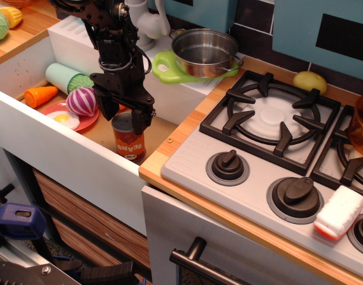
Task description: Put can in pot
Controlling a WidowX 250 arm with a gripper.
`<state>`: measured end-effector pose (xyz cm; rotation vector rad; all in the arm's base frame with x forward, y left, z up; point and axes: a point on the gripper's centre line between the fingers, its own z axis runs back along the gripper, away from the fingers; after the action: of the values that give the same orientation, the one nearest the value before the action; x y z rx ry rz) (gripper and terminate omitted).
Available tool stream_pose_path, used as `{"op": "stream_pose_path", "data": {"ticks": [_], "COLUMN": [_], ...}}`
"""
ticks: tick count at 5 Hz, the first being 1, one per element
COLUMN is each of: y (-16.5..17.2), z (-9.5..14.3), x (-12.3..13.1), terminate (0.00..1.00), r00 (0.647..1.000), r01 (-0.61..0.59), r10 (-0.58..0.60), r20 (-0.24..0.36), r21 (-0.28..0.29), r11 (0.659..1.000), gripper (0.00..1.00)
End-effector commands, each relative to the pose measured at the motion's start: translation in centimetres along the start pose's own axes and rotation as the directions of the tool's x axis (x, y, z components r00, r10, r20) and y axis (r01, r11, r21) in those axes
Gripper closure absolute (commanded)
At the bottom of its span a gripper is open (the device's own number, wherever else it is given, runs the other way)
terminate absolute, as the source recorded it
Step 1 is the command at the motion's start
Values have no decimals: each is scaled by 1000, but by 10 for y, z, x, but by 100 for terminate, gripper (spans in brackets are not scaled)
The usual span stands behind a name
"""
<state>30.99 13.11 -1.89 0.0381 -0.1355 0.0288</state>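
The can [129, 142], with an orange-red "BEANS" label and a grey top, stands upright in the sink basin near its front right corner. My black gripper [124, 116] hangs right over it, open, with one finger on each side of the can's top. I cannot tell if the fingers touch it. The shiny steel pot [204, 52] stands empty on the ledge behind the sink, to the back right of the can.
A green board [164, 65] lies under the pot. The sink holds a purple onion [82, 101], a red plate [86, 122] with a fried egg, a carrot piece [41, 95] and a green roll [65, 77]. The stove [270, 136] is on the right.
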Motion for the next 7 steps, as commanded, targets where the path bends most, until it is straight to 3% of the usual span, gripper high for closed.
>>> {"op": "stream_pose_path", "data": {"ticks": [1, 6, 7], "y": [9, 2, 4], "z": [6, -19, -20], "x": [8, 6, 8], "terminate": [0, 0, 0], "r00": [999, 995, 996], "r01": [-4, -46, -46], "r10": [3, 50, 51], "r20": [52, 84, 79], "r21": [10, -50, -57], "r11": [1000, 998, 997], "gripper": [0, 0, 100]}}
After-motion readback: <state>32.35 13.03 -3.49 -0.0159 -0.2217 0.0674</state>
